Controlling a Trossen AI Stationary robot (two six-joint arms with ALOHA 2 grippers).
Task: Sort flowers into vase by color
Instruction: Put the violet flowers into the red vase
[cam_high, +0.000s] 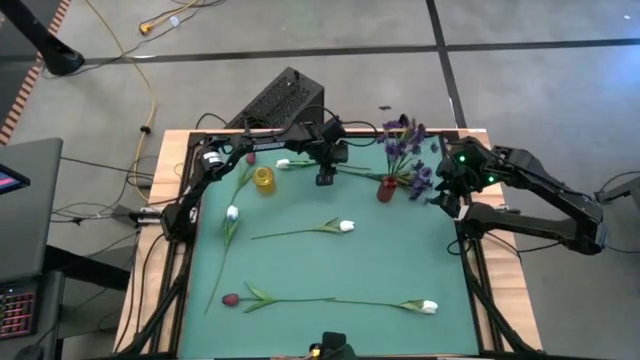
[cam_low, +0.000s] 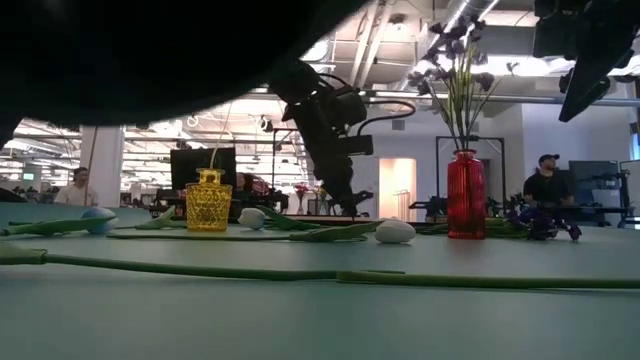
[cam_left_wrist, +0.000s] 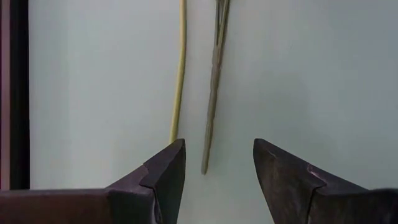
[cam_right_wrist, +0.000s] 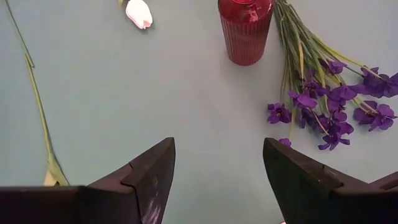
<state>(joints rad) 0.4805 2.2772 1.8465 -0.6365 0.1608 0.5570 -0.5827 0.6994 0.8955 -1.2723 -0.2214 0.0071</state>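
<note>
Left gripper, fingers apart and empty, hovers over a stem at bench 12 o'clock; right gripper, open and empty, at 2 o'clock beside the red vase.

In my low view a dark blurred mass hides the upper left; I can't identify it. The red vase is cut off in my right wrist view.

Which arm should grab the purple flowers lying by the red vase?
Probably the right. Its open claw hangs just beside the purple flowers and red vase, while the left claw, also open, is over thin stems nearer the yellow vase.
</note>
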